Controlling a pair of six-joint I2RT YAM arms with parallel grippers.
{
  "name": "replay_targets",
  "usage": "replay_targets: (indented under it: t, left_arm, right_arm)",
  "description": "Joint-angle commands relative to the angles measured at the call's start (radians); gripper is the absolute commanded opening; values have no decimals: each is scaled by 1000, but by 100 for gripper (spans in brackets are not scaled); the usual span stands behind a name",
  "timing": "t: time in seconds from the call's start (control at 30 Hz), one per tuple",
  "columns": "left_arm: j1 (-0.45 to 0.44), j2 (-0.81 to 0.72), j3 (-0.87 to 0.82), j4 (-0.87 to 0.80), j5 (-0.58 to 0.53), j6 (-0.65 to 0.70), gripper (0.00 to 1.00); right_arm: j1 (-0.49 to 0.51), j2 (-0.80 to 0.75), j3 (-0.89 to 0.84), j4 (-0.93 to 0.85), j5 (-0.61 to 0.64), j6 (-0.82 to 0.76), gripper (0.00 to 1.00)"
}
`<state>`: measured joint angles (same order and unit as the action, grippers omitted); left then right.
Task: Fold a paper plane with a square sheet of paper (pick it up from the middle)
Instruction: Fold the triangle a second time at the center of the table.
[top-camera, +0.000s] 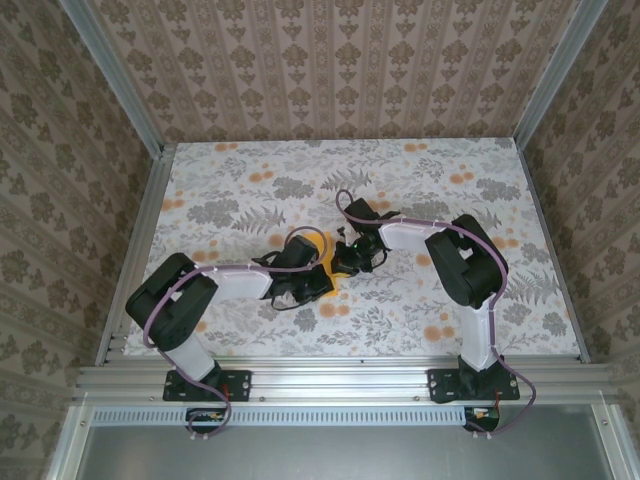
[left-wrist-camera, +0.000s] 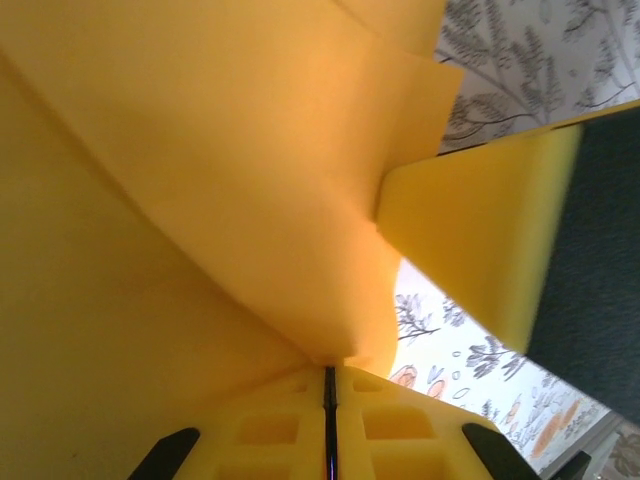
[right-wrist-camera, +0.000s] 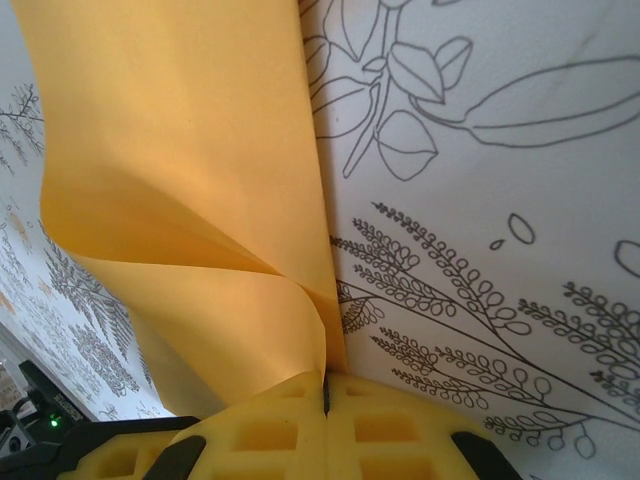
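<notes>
1. Top: both pincers meet mid-worktop (top-camera: 420, 310). The square sheet of paper (top-camera: 321, 243) sits between them, with the left pincer (top-camera: 306, 266) at its 9 o'clock and the right pincer (top-camera: 348, 258) at 3.
2. Left wrist: the left pincer is clenched on a paper fold at 6 o'clock, likely pinning the crease.
3. Right wrist: the right pincer is clenched on the sheet's edge at 6, holding it down at the worktop, probably for folding.

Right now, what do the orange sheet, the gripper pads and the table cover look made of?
Orange sheet: thin matte paper; it curls softly and holds a crease. Pads of the left gripper: yellow foam or soft rubber; matte, moulded square pockets. Table cover: smooth printed sheet, cloth or vinyl unclear.
</notes>
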<state>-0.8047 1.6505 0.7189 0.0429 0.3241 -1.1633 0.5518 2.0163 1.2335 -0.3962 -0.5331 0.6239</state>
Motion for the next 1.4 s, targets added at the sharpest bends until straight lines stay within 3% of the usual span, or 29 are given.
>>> replay_targets:
  t: [0.0, 0.9, 1.2, 1.37]
  left_arm:
    - [-6, 19, 20, -67, -20, 14, 9]
    - [-5, 18, 21, -102, -14, 48, 3]
    - [46, -207, -26, -158, -70, 76, 15]
    - [78, -208, -87, -158, -95, 43, 15]
  right_arm:
    - [11, 70, -39, -31, 160, -35, 6]
    - [16, -10, -16, 44, 51, -156, 5]
    - [17, -43, -69, 44, 85, -125, 5]
    - [30, -56, -83, 53, 91, -93, 5]
